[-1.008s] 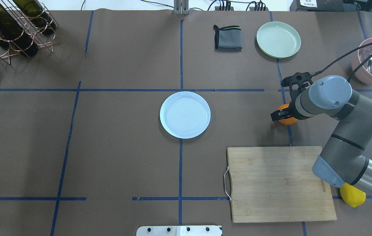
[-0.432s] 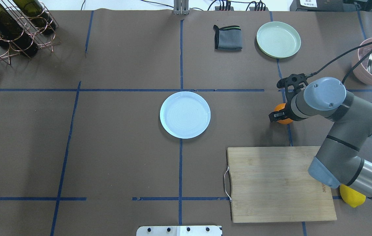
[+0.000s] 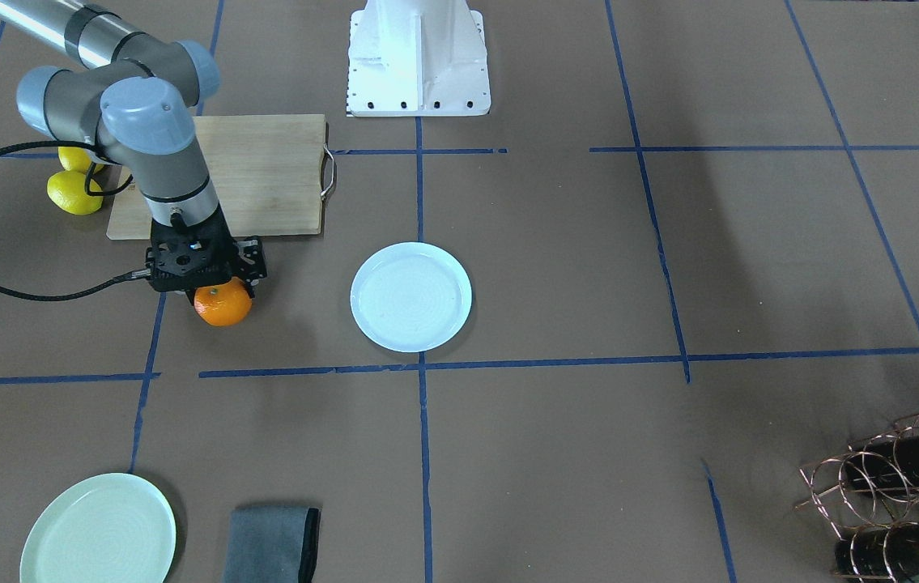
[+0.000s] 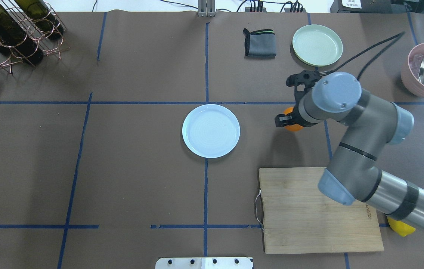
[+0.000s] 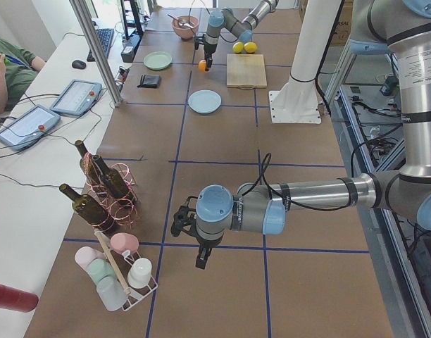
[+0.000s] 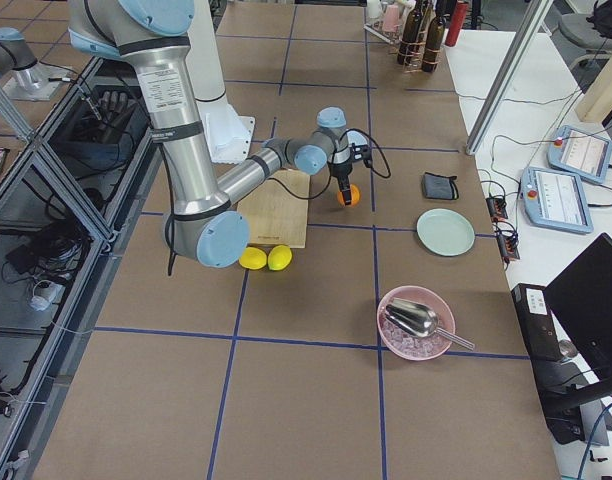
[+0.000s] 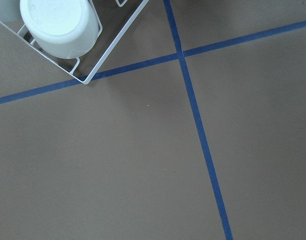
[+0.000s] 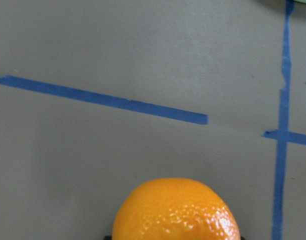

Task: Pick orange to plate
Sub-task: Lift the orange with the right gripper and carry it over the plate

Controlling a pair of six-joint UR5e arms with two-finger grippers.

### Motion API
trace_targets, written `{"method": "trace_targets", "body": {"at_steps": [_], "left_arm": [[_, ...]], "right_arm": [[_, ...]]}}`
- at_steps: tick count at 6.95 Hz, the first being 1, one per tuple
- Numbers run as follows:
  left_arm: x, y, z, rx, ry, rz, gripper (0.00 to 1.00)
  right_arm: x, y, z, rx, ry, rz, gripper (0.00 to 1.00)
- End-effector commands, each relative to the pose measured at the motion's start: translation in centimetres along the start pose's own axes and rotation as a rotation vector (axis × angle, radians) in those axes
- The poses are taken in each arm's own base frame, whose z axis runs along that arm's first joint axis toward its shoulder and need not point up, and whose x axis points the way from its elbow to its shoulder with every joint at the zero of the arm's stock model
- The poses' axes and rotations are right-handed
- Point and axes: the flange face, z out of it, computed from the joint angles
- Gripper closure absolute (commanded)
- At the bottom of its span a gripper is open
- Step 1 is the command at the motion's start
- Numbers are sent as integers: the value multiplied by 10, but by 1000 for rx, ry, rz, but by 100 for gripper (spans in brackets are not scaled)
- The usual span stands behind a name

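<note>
The orange (image 4: 292, 127) hangs above the brown table with my right gripper (image 4: 289, 120) shut on it from above; it shows too in the front view as the orange (image 3: 223, 306) under the black gripper (image 3: 212, 285). In the right wrist view the orange (image 8: 175, 210) fills the bottom centre. The white, faintly bluish plate (image 4: 211, 130) lies empty at the table's middle, a plate's width to the orange's left. My left gripper (image 5: 191, 232) shows only in the exterior left view, low over the table's other end; I cannot tell its state.
A mint-green plate (image 4: 317, 45) and a folded grey cloth (image 4: 259, 43) lie at the back right. The wooden cutting board (image 4: 309, 213) sits in front of the orange, two lemons (image 3: 74, 192) beside it. A pink bowl (image 4: 413, 84) holds a scoop; a wine rack (image 4: 14, 30) stands back left.
My right arm has carried the orange to the left and a little away from me, toward the white plate. The plate and everything else stay put.
</note>
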Motion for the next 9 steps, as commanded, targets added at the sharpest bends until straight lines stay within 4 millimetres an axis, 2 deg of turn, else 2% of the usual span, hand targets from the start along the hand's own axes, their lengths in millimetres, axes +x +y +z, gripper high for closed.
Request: {"method": "trace_targets", "body": {"at_steps": [1,3,4,5,7,9], "left_arm": [[0,2,-1,0,1,-1,0],[0,2,0,0,1,-3,0],[0,3,0,0,1,-1,0],[1,3,-1,1,3,-2,0],[2,2,-2,3,1,-4,0],[2,2,-3,5,2,-5,0]], "right_arm": [[-112,-25,-31,-6,20,103,64],[-205,-43,-18,9,49,173,64],[-237,-40,-10,21,71,196,63],[-249,-30,8,18,104,190,62],[-256,-15,19,14,121,172,60],[-257,-6,30,19,143,160,51]]}}
